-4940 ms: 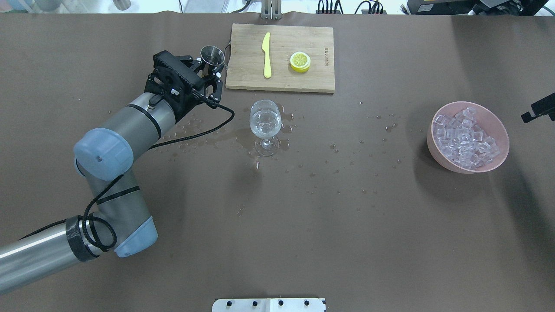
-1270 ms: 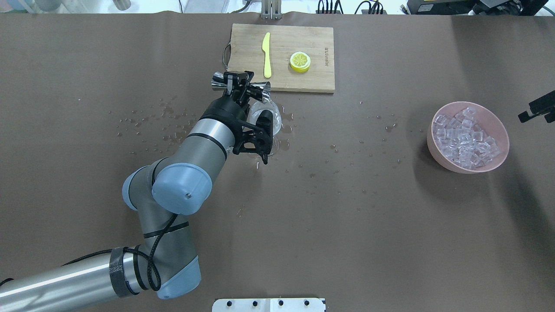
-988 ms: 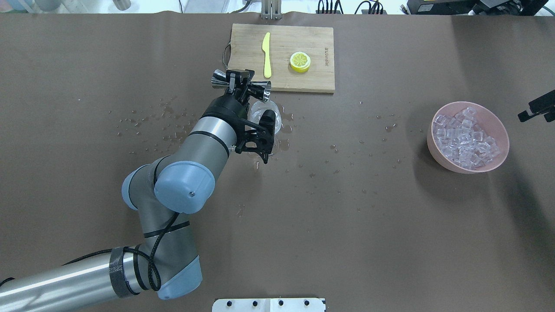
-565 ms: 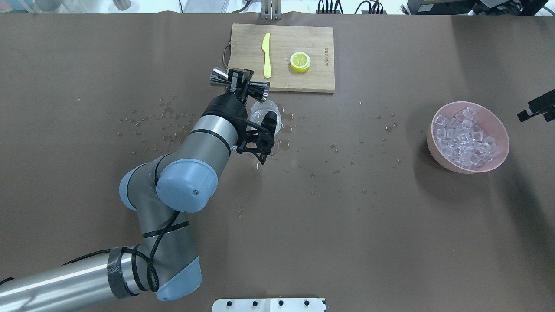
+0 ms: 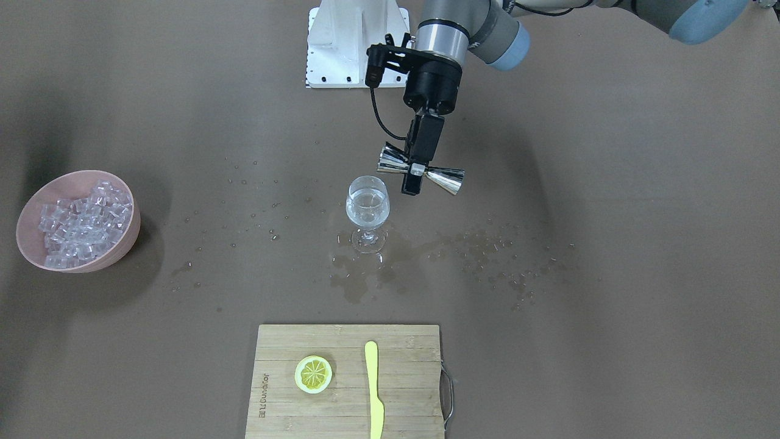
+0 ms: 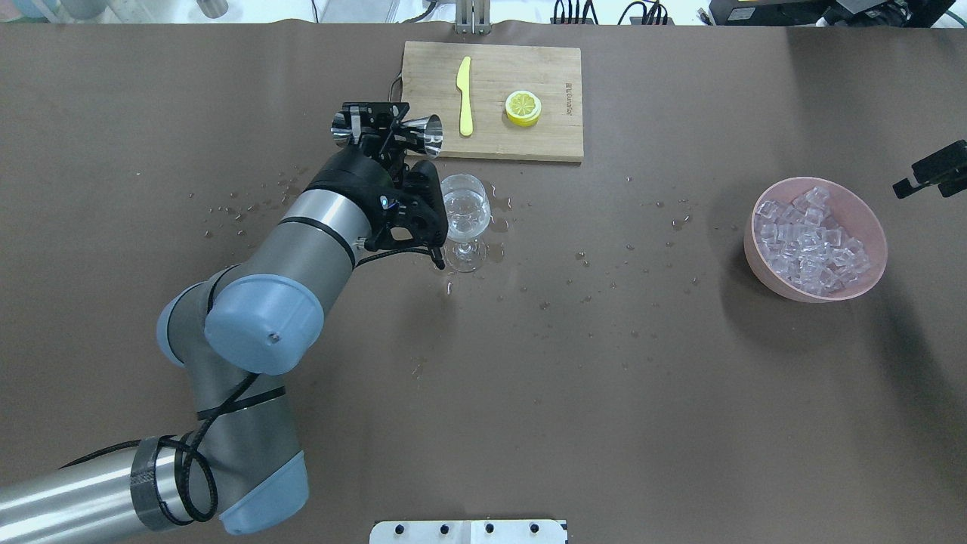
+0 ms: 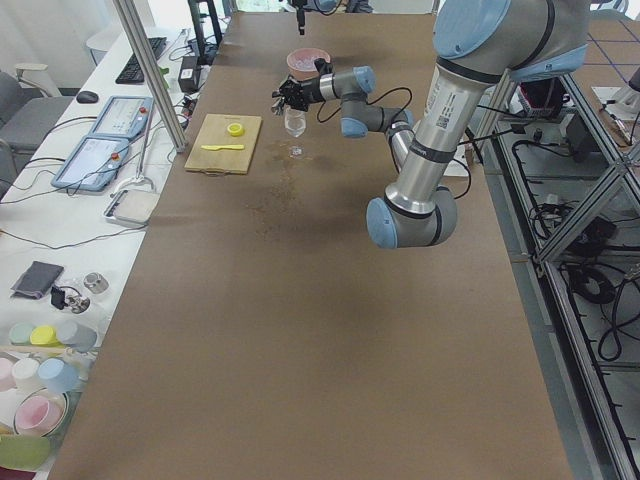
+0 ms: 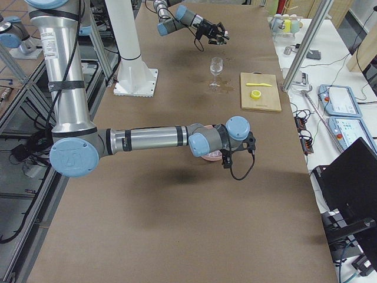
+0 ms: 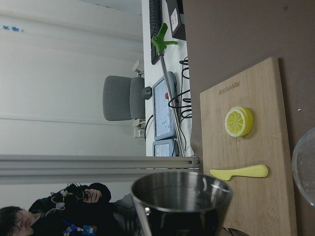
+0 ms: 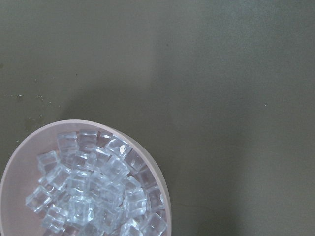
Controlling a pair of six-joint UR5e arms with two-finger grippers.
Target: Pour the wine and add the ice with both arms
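Left claw: clamped across the waist of the steel jigger, which lies on its side.
Jigger position: raised, just left of and beyond the wine glass.
Wine: in the glass, mid-table; droplets round the foot.
Right claw: over the pink bowl, right; fingers wide open.
Ice: heaped in the bowl.
Hazard: the wrist sits close to the glass; a careless swing could likely topple it.
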